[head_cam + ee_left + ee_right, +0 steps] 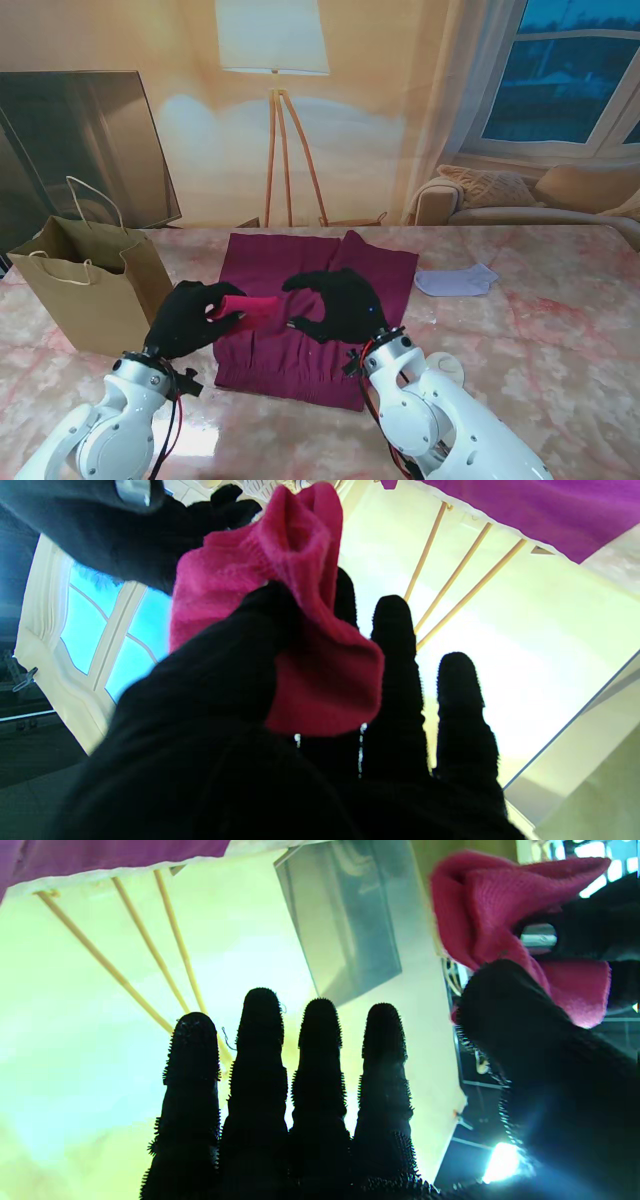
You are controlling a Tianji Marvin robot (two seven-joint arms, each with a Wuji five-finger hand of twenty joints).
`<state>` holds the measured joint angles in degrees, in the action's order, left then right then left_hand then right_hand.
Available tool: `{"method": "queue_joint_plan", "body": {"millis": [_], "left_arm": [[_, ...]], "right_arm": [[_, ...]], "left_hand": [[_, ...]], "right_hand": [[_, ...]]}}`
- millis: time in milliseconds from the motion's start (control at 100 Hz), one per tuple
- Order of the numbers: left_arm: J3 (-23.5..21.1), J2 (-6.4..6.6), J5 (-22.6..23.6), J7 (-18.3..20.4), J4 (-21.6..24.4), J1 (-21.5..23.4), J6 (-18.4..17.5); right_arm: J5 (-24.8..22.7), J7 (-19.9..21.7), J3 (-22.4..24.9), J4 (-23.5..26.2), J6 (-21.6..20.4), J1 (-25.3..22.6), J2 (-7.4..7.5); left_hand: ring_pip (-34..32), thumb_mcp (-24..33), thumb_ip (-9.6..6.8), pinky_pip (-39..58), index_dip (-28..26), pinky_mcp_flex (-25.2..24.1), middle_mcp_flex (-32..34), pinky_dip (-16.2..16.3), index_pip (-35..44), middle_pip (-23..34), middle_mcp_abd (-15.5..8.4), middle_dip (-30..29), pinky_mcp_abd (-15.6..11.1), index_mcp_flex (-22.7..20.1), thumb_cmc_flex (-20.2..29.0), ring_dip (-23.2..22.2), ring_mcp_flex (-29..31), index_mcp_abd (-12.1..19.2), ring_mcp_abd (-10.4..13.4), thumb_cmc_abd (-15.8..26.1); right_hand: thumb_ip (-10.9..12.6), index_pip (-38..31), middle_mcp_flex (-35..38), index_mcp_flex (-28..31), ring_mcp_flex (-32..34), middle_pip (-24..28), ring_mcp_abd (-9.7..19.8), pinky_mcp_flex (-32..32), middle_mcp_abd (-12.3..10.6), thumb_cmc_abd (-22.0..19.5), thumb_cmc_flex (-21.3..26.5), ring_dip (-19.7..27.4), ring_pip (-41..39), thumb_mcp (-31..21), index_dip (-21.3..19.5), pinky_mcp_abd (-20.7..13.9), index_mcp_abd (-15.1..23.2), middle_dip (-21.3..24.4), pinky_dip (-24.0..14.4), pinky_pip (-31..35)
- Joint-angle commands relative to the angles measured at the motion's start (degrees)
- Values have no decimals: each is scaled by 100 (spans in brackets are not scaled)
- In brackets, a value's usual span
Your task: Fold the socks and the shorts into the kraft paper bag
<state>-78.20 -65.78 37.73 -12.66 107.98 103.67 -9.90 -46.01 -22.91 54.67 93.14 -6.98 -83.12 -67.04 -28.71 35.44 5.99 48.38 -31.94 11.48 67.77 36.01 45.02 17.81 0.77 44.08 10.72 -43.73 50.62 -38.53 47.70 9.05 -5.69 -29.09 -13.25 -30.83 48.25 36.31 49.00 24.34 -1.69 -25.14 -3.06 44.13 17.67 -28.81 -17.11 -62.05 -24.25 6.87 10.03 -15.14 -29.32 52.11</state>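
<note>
the left hand (pixel 190 317) is pinching a pink sock (pixel 250 308) over the maroon shorts (pixel 310 300) lying mid-desk; the right hand (pixel 338 305) is open beside the sock, its four fingers extended. the kraft paper bag (pixel 90 285) is standing near the desk's left edge.

We identify the setting as a workspace with a printed living-room backdrop. Evidence: a printed image of a tripod floor lamp (pixel 273 60), a sofa (pixel 540 200) with cushions beneath a window (pixel 570 70) and a dark TV (pixel 80 150), and a marble-pattern table (pixel 560 340).
</note>
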Motion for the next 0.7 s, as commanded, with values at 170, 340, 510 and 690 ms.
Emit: {"method": "queue_joint_plan", "body": {"millis": [170,340,510,690], "left_arm": [[-478,126,181,449,716,31,386],[-954,184,296,935,1225,-6,698],[-1535,271,510,1584,1700,-79,975],[-2052,351,786,2054,1677,-299,1113]], "right_arm": [[-32,207,359,-183,-100,-169,141],[23,299,493,-376,-118,-186,162],[88,269,513,-512,-87,-172,148],[105,218,457,-621,-94,-147,138]], "left_hand": [[63,-40,140,-71,-425,63,222,-255,120,72,-12,109,-409,-195,283,82,33,199,42,284],[79,-152,154,-27,-510,103,183,-294,129,53,-63,116,-354,-139,319,118,40,356,37,349],[102,-267,163,7,-540,118,154,-305,116,12,-106,88,-298,-121,348,146,33,458,52,404],[32,-551,164,318,-618,304,113,-159,98,-49,-174,32,-97,-107,467,126,145,630,43,493]], "right_hand": [[355,61,-179,-228,-266,-199,200,101,-82,-260,-200,424,250,179,128,-564,-40,118,478,-440],[380,44,-182,-215,-336,-226,276,43,-60,-323,-183,548,309,194,160,-722,-57,128,735,-599],[389,39,-195,-214,-368,-252,258,69,-58,-339,-189,611,315,204,177,-694,-46,139,851,-625],[397,41,-203,-241,-396,-246,244,110,-66,-362,-193,632,289,215,192,-677,-25,133,912,-588]]}}
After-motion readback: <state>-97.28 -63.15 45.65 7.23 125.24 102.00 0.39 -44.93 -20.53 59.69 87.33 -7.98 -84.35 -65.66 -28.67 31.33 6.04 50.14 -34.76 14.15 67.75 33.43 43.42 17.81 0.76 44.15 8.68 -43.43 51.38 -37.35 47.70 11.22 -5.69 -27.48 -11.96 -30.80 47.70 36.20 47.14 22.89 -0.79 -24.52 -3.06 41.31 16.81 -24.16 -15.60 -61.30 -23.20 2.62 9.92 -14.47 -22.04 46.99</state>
